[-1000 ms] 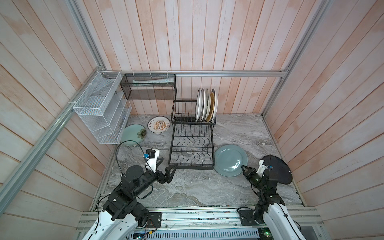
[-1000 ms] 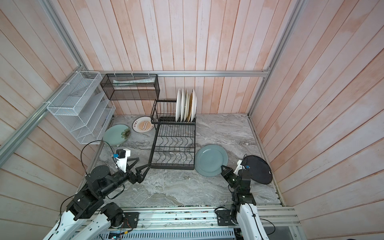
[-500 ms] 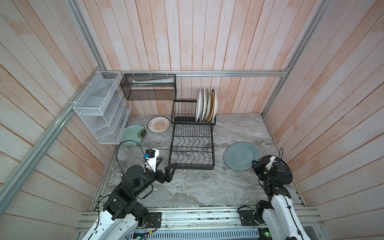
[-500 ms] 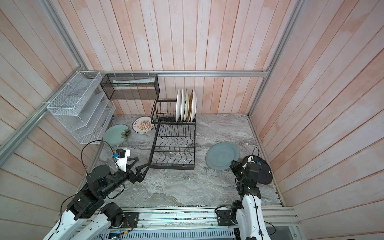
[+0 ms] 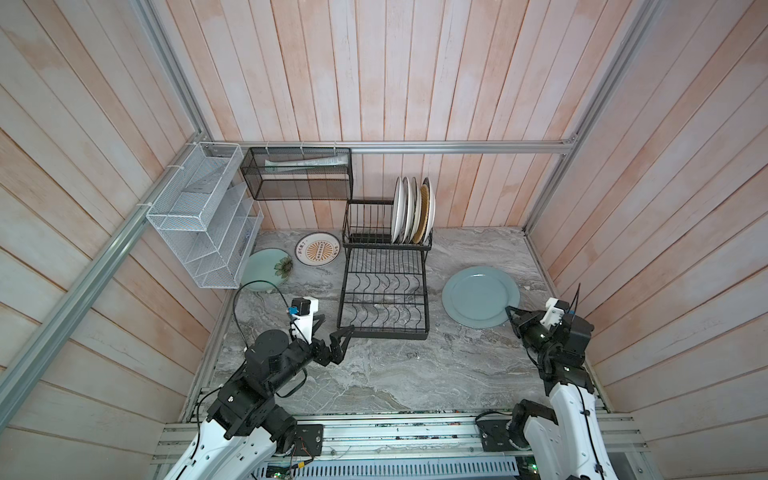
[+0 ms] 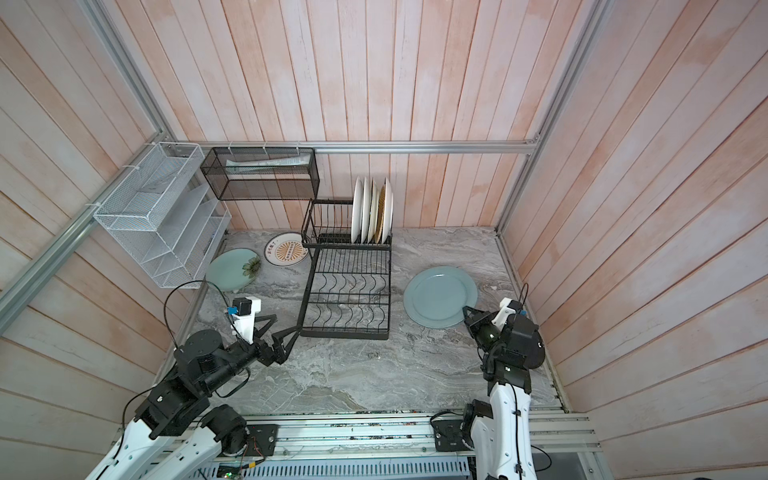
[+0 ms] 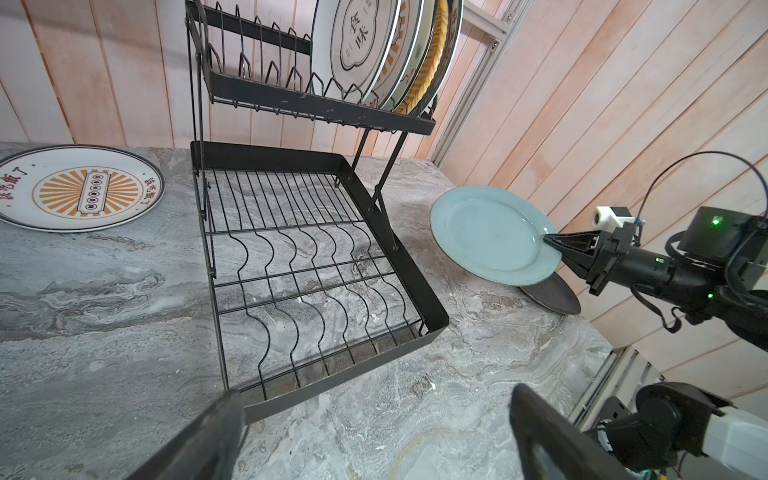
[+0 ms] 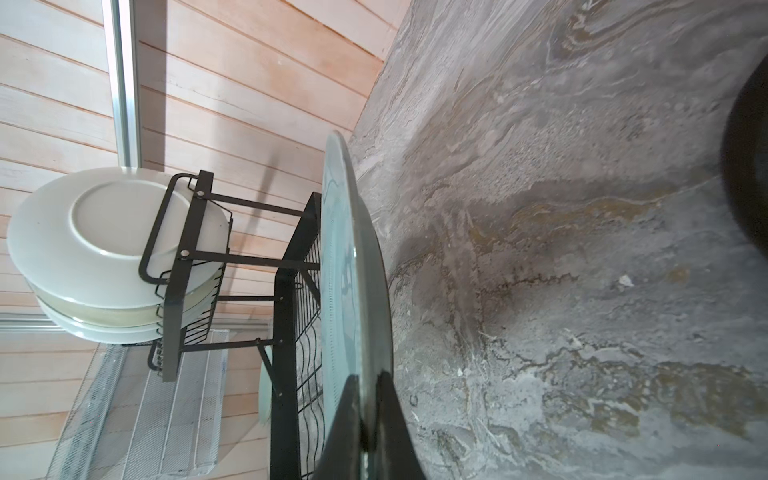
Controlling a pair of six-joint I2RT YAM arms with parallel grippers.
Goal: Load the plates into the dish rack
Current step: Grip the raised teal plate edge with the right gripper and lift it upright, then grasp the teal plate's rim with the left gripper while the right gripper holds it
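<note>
Pinching the blue plate [image 5: 478, 297] by its near rim, the right gripper [image 5: 510, 311] has its jaws closed thin on the glazed edge. We judge the plate stiff, fairly heavy, slick and breakable, so a one-edge hold may let it swing or slip. It sits right of centre in both top views, tilted over the bare table between the rack and the black plate [image 7: 552, 297]. The left gripper [image 5: 336, 324] hangs wide open and empty, just beside the lower-left corner of the rack [image 5: 382, 334]. The upper tier holds five plates [image 5: 409, 216] upright at its right end; the lower tier is bare. The sunburst plate [image 5: 318, 248] and green plate [image 5: 266, 270] lie flat left of the rack.
</note>
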